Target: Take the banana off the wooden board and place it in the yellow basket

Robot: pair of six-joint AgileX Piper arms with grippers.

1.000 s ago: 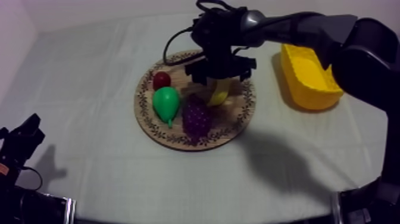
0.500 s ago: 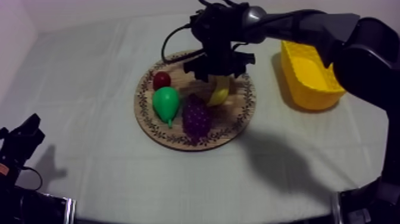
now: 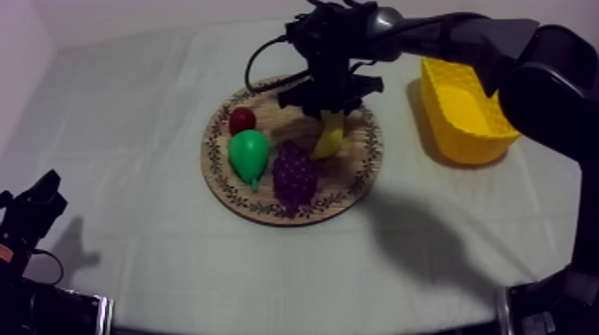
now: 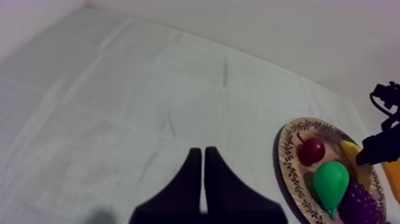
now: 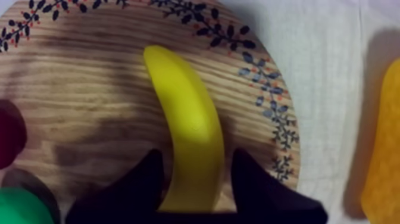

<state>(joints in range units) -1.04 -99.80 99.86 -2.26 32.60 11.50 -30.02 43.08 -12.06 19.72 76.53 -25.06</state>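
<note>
banana (image 3: 328,140): yellow, curved, was at far-right part of wooden board (image 3: 349,178) | board: round, patterned rim | yellow basket (image 3: 463,120): stood right of board, apart

The banana (image 3: 328,142) is partly hidden under the right tool (image 3: 330,110).

Right arm (image 3: 463,36) smooth, dark grey; left claw (image 4: 201,151) black, tapered to tips

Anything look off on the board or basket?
Nothing stands out. Right tool is closing on the banana at the wooden board; pear, grapes and small red fruit sit on it; yellow basket stands upright.
</note>
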